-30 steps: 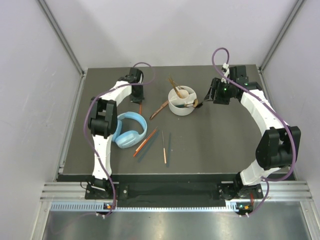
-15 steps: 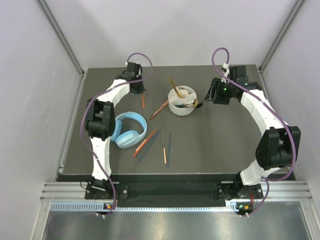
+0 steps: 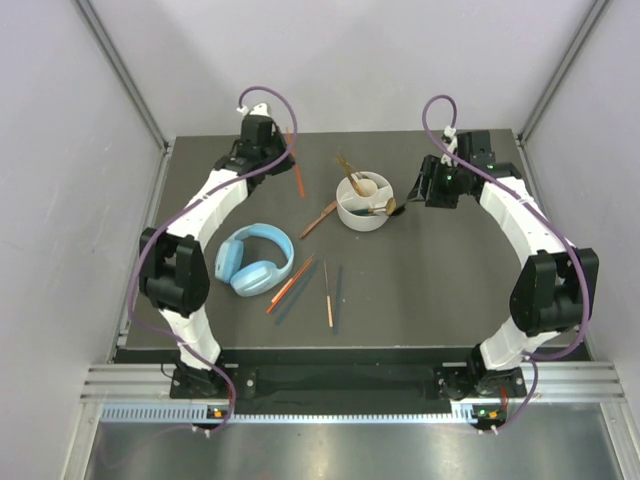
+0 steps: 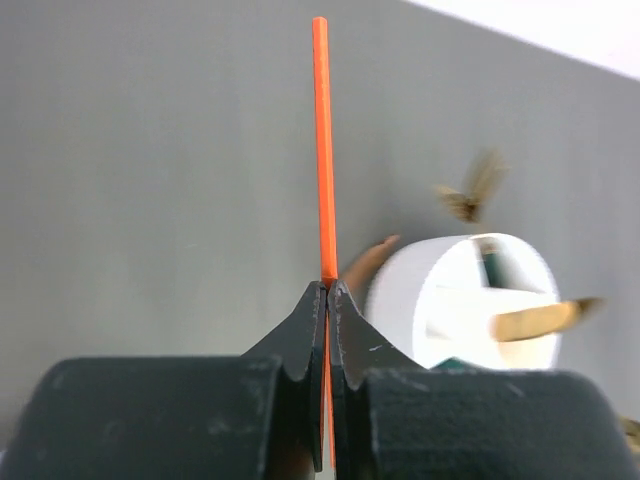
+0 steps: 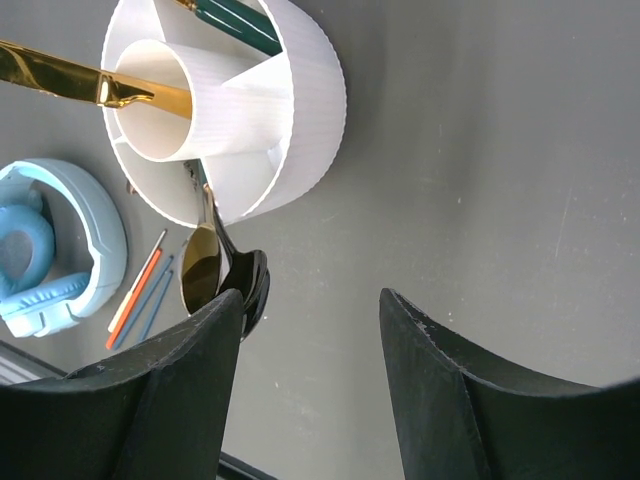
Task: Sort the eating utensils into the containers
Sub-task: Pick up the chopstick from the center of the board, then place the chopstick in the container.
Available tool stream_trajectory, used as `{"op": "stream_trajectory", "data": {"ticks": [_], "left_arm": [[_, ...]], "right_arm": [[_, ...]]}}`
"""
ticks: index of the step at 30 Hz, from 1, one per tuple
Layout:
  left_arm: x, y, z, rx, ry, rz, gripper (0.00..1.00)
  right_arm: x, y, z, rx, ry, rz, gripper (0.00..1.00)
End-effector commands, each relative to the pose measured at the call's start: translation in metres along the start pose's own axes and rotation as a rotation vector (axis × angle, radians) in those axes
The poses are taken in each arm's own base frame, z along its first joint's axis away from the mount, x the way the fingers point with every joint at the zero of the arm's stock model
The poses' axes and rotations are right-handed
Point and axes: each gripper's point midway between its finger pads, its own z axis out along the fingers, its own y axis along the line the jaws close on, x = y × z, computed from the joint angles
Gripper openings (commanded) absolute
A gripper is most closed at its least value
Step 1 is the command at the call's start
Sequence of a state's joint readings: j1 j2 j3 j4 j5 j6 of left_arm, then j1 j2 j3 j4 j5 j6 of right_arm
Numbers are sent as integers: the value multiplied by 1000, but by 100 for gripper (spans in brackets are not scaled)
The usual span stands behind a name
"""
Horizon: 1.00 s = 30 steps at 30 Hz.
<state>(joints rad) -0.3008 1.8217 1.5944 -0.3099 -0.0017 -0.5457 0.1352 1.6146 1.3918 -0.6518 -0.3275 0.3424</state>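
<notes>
- Dark grey mat (image 3: pixel 430 270) with pale walls on three sides. Both arms reach toward the far end.
- Nearest the bases, well apart from either pair of fingers, loose chopsticks (image 3: pixel 290 285) in orange and dark teal lie flat and roughly parallel. Light blue headphones (image 3: pixel 258 262) sit just beside them and aren't part of the job.
- Further out, a bronze utensil (image 3: pixel 320 218) lies flat between the left fingers and the white holder (image 3: pixel 364 212).
- Right gripper (image 5: pixel 308 300): jaws partly spread, nothing between them. The holder is beyond the finger on the left of its wrist view. A black spoon (image 5: pixel 250 280) and a gold spoon (image 5: pixel 200 268) stick out past the holder wall, just off that fingertip.
- Left gripper (image 4: pixel 327 290): pinched tight on an orange chopstick (image 4: pixel 321 150). About half of the stick projects straight past the tips, and the holder is ahead and to their right.
- Handling, my read: the chopstick is light, stiff, smooth and very thin. It could pivot in a pinch near its middle, so tip it into its compartment gently. Take the flat ones across the middle, one at a time.
</notes>
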Motion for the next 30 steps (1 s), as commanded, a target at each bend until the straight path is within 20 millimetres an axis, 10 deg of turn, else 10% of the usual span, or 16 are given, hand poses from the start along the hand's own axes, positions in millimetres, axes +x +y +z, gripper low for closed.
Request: {"op": "stream_trajectory", "data": {"ticks": [1, 14, 30], "left_arm": [[-5, -57, 8, 102, -105, -20, 0], [-2, -76, 64, 52, -258, 10, 0], [18, -94, 61, 126, -130, 78, 9]], "right_arm": [[-21, 13, -7, -41, -53, -24, 57], [2, 14, -21, -58, -66, -24, 57], [-4, 12, -26, -35, -95, -46, 58]]}}
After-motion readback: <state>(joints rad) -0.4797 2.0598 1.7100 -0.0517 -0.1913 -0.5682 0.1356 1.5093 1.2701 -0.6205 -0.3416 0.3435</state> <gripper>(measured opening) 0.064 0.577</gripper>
